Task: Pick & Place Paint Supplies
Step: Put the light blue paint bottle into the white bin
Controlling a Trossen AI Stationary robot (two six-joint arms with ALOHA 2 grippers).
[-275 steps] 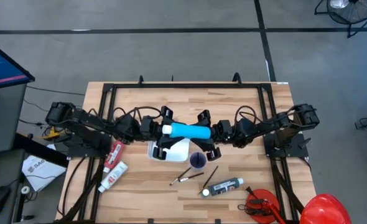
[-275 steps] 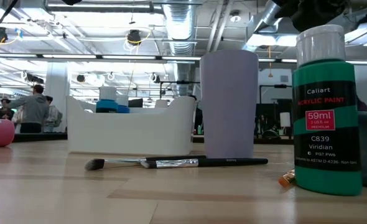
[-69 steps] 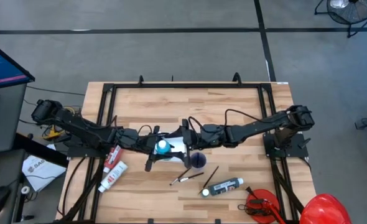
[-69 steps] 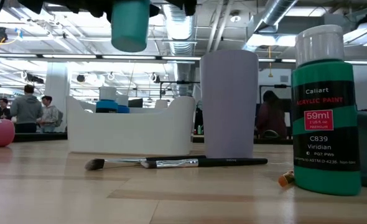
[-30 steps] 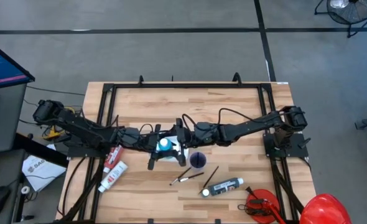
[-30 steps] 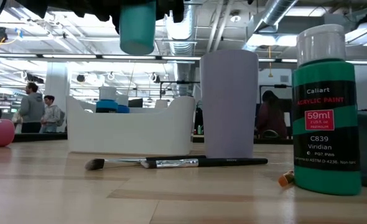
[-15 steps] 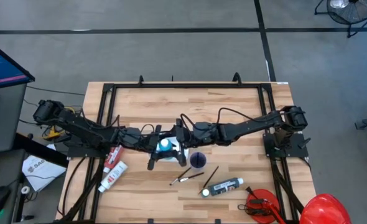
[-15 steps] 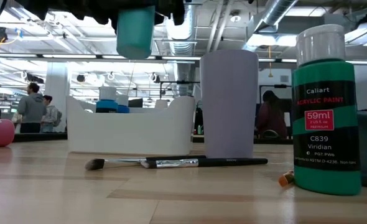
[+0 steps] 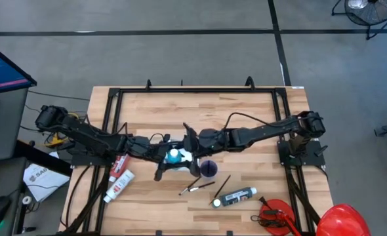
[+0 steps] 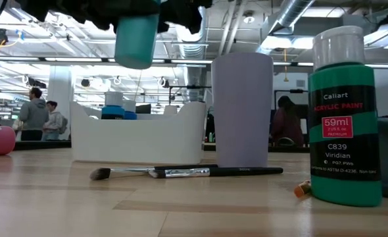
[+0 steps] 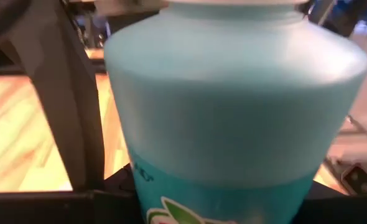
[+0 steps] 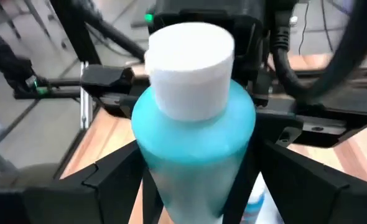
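A light blue bottle [image 9: 174, 155] with a white cap hangs upright above the white bin [image 10: 138, 138], its base [image 10: 136, 41] clear of the bin's rim. My left gripper [image 9: 162, 157] reaches it from the table's left and my right gripper [image 9: 185, 152] from the right; both are part open around it. A red tube [image 9: 122, 162] and a white tube with a red label [image 9: 119, 185] lie flat by the left arm. A black bottle with a white cap [image 9: 235, 196] and two dark brushes [image 9: 197, 186] lie flat near the front edge. My left gripper holds the light blue bottle by its body [image 11: 233, 112], coming level from the table's left. The bottle fills the left wrist view and hides the fingertips. It stays upright, cap up, lifted clear. My right gripper pinches the bottle's body below the shoulder [image 12: 193, 155], one finger [image 12: 118, 177] on each side. It slants down from the table's right, with the white cap [image 12: 190, 62] pointing toward its wrist camera. The bottle is lifted clear over the bin.
A purple cup [image 9: 208, 168] stands just right of the bin. In the low view a green paint bottle [image 10: 345, 112] stands close to the camera and a brush [image 10: 187, 172] lies before the bin. A red tool [image 9: 275, 216] and a red dome [image 9: 341, 219] sit at the near right corner.
The light blue bottle has sunk well down toward the bin and shifted slightly toward the table's left, turning from its side to upright. Both grippers have moved with it and the right one has opened wider.
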